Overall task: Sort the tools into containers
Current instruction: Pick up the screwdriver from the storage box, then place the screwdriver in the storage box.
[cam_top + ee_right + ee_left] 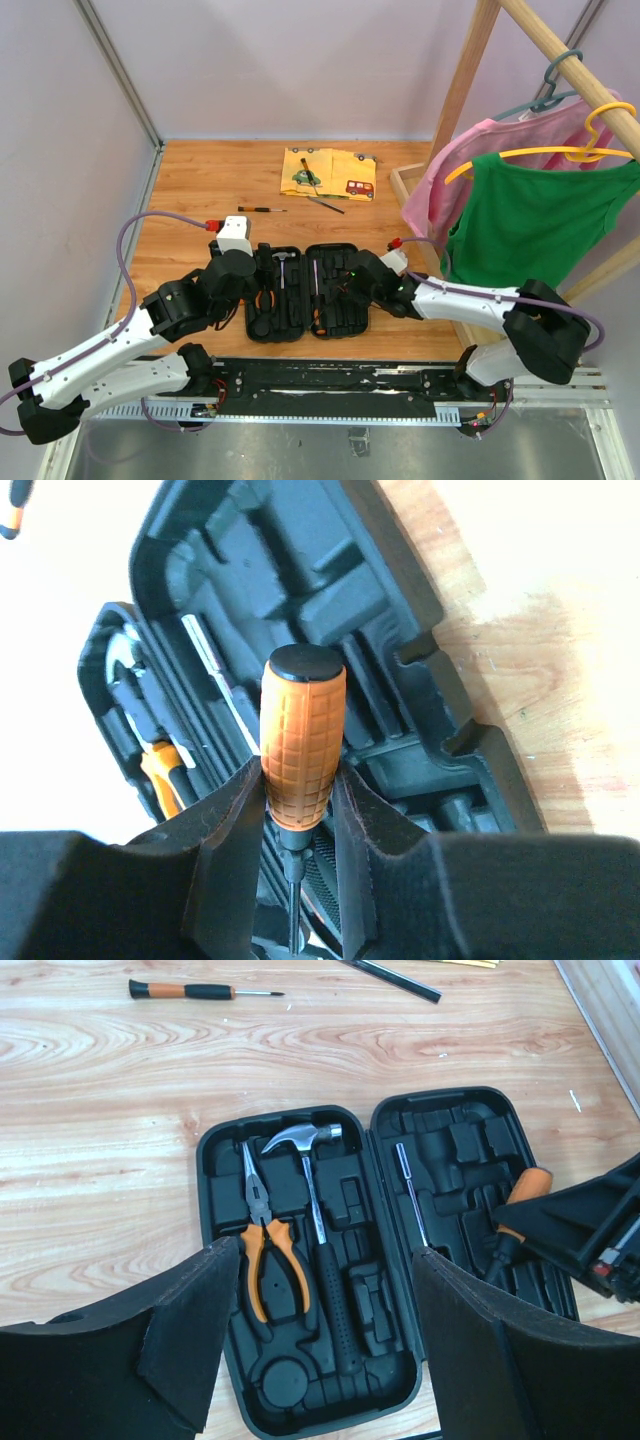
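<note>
- Nearest, in the lower middle of the top view, the black tool case (335,315) lies open and flat on the table (190,190), its two halves side by side.
- The right claw (300,785) is closed firmly on an orange-handled screwdriver (303,730). The fingers press the lower part of the handle from both sides, the black cap end points away from the wrist, and the shaft runs back between the fingers.
- This claw hangs over the right half of the case. In the left wrist view the held tool shows at the right edge of the frame, its long axis clearly slanted to the long side of the case. The moulded slots there run along that side, so I judge that the coming move needs a clear turn and a lowering. Whether the tip touches the plastic I cannot tell.
- The left claw (327,1260) is spread wide and holds nothing. It is above the left half, where the pliers (263,1222) and the hammer (335,1300) lie in their slots. A screwdriver with a long steel shaft (410,1195) lies in the right half.
- Farther up, a loose screwdriver (262,209) lies on the bare table, its long axis left to right in the frame. It is beyond the left half of the case, so the left arm is nearer to it.
- To the right of it, a thin dark tool (326,204) lies slanted just beside the yellow cloth (340,165).
- On the cloth lies one more small tool (309,172), too small to name.
</note>
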